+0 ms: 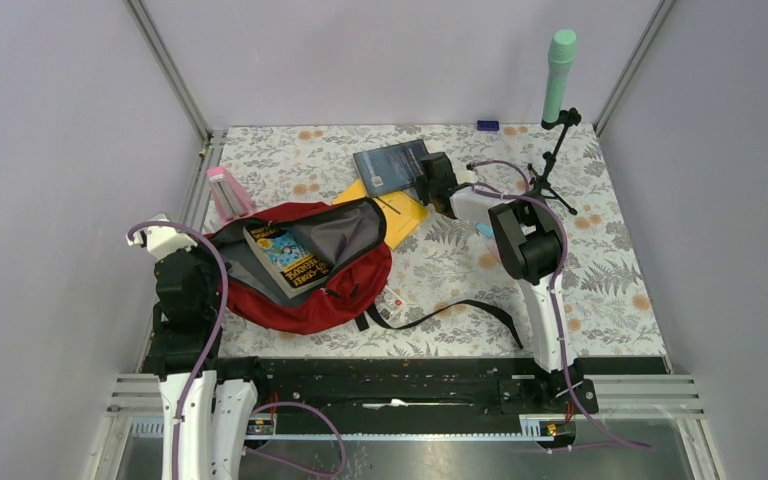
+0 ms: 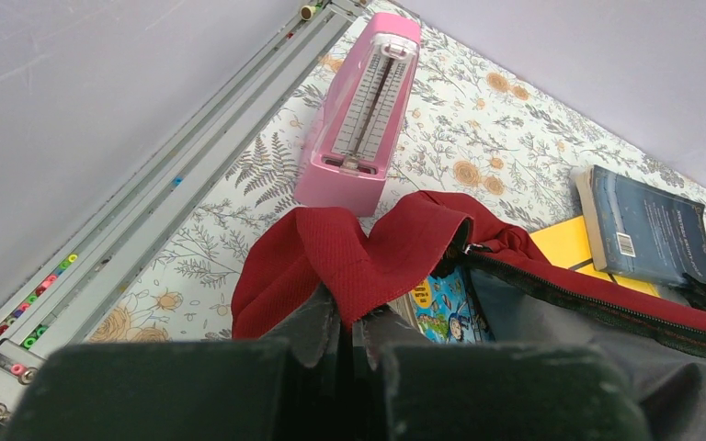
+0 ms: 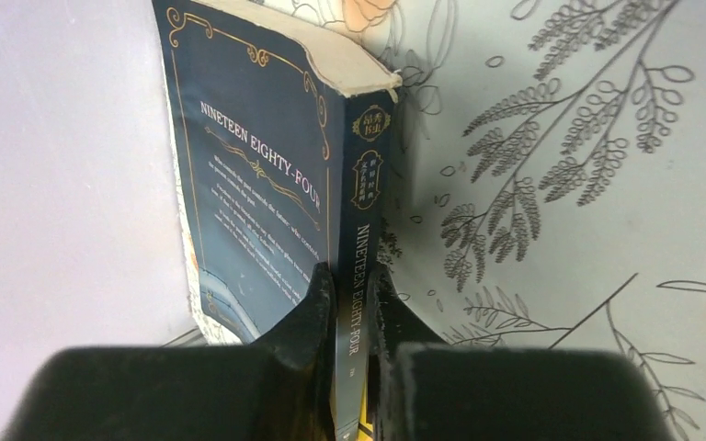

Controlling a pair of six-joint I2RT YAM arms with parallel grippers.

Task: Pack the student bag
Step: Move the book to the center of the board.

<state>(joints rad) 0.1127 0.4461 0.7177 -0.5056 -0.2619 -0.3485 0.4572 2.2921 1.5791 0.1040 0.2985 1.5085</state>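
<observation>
Pinching the dark book, the right gripper is nearly closed.

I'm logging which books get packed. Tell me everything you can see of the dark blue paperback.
The dark blue paperback is Nineteen Eighty-Four: pale title lettering on cover and spine, gold corner ornaments, cream page edges, a worn top corner. The right gripper clamps its spine, one finger on each side. Seen from above, it is beyond the student bag, overlapping a flat yellow item.
</observation>
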